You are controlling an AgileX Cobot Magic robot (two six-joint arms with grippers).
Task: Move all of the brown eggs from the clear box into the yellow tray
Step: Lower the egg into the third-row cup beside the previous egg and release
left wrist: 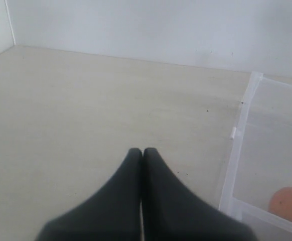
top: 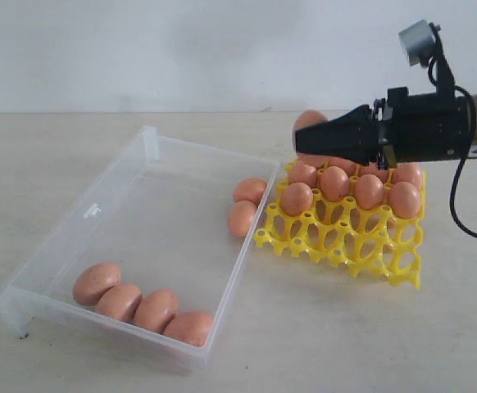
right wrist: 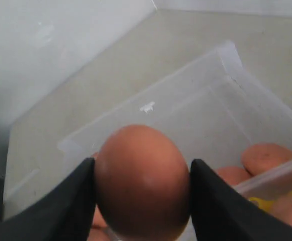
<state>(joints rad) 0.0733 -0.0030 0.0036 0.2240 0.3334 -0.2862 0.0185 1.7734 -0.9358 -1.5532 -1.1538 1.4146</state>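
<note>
My right gripper (top: 301, 139) is shut on a brown egg (top: 308, 121), held above the far left corner of the yellow tray (top: 345, 241). In the right wrist view the egg (right wrist: 142, 175) fills the gap between both fingers (right wrist: 73, 201). Several brown eggs (top: 333, 183) sit in the tray's far rows. In the clear box (top: 150, 141), several eggs (top: 138, 304) lie in a row at the near corner and two eggs (top: 245, 205) lie against the wall beside the tray. My left gripper (left wrist: 142, 150) is shut on nothing, over bare table beside the box (left wrist: 235, 150). It is out of the exterior view.
The box and tray stand on a pale tabletop (top: 329, 336) with a white wall (top: 181, 49) behind. The right arm's cable (top: 460, 213) hangs down past the tray's right side. One egg (left wrist: 289, 203) shows inside the box corner nearest my left gripper.
</note>
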